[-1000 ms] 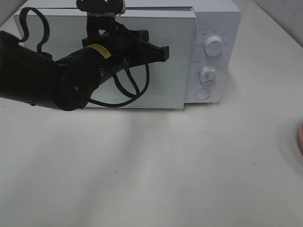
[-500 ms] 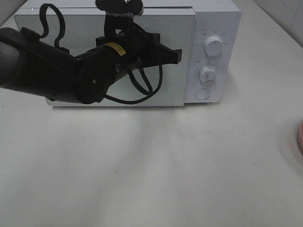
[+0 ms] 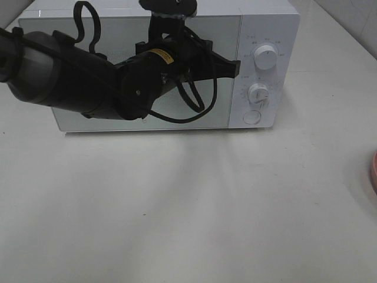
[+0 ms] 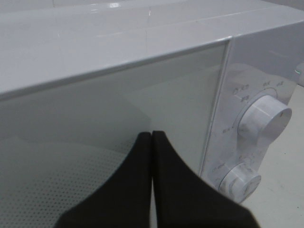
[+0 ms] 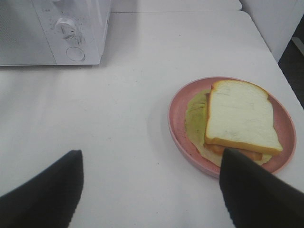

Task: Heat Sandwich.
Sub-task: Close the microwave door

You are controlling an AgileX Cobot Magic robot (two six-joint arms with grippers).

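Your left arm has swung right across the microwave door; its gripper, pinched shut and empty, now sits near the dials. Your right gripper gapes wide, empty, near the sandwich on the pink plate, well right of the microwave.

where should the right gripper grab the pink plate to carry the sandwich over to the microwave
Judging by its pose, take the pink plate by its raised rim on the bare side facing the microwave, coming in low from that side. The sandwich sits toward the opposite edge, so this stretch of rim is clear of bread. The right gripper hangs open above the table, beside the plate.
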